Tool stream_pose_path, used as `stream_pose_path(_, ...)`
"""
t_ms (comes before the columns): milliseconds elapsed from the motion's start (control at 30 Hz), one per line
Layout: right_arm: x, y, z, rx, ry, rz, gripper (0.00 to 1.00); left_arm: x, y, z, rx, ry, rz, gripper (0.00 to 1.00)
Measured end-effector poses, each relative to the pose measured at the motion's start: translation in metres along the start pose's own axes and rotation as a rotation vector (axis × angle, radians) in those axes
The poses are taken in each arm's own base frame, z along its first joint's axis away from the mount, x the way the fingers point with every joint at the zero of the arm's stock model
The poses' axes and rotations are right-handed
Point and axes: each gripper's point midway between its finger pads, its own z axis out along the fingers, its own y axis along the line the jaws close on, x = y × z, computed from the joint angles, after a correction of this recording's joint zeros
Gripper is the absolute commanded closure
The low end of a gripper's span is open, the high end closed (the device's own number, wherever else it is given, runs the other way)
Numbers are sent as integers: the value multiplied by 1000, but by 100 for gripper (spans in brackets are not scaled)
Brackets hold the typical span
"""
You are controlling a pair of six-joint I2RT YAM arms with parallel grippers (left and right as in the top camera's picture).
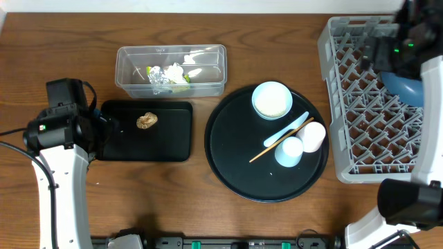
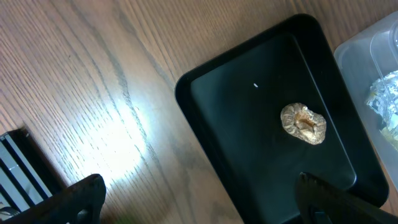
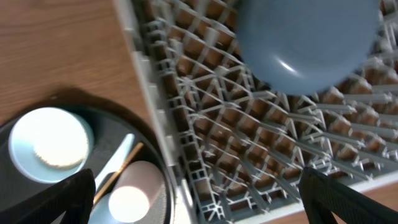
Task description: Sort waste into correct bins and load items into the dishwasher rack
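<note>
The grey dishwasher rack (image 1: 360, 117) (image 3: 249, 143) stands at the right with the blue plate (image 1: 403, 86) (image 3: 305, 43) lying in it. My right gripper (image 1: 374, 52) (image 3: 199, 199) hovers open above the rack's left side, holding nothing. The round black tray (image 1: 235, 152) carries the bowl (image 1: 271, 99) (image 3: 50, 146), light blue knife (image 1: 287, 129), wooden stick (image 1: 280, 140) and two cups (image 1: 289, 151) (image 1: 313, 136). A brown lump (image 1: 147, 121) (image 2: 303, 123) lies in the shallow black tray (image 1: 166, 138) (image 2: 249, 124). My left gripper (image 1: 104, 128) (image 2: 199, 199) is open over that tray's left edge.
The clear tub (image 1: 208, 69) (image 2: 367, 56) behind the black tray holds a foil wad (image 1: 158, 76) (image 2: 385, 99) and a yellow-green wrapper (image 1: 181, 75). A white speck (image 2: 255, 86) lies in the black tray. Bare wood shows left of it and along the front.
</note>
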Motion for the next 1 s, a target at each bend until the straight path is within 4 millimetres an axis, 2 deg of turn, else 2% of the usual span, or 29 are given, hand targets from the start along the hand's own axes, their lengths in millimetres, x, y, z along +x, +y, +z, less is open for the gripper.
stream_pose_path(67,0,-15,5,13,12,36,1,-1,-1,0,3,-3,-1,2)
stream_pose_path(200,0,-30,6,21,17,72,1,-14,-14,-1,59,-54,-43,2)
stream_pose_path(267,0,-34,6,22,18,85,1,-12,-16,-1,70,-45,-50,2)
stream_pose_path(333,0,-37,6,25,18,92,1,-3,-21,-1,98,8,-55,2)
stream_pose_path(367,0,-39,6,27,18,96,1,5,-22,-1,113,49,-52,3)
stream_pose_path(400,0,-39,6,26,18,97,1,15,-28,-2,148,102,-40,9)
stream_pose_path(433,0,-40,6,27,19,97,1,22,-37,-5,197,143,-19,16)
stream_pose_path(500,0,-39,6,24,18,97,1,36,-61,-13,329,206,77,19)
stream_pose_path(600,0,-39,6,24,18,97,1,64,-91,-30,480,282,244,18)
stream_pose_path(700,0,-39,6,24,19,97,1,97,-120,-47,598,306,422,6)
stream_pose_path(767,0,-39,6,24,18,97,1,117,-140,-59,665,289,530,4)
stream_pose_path(867,0,-39,6,24,19,97,1,152,-158,-70,695,256,670,4)
stream_pose_path(1000,0,-39,6,24,19,97,1,194,-178,-71,678,210,819,3)
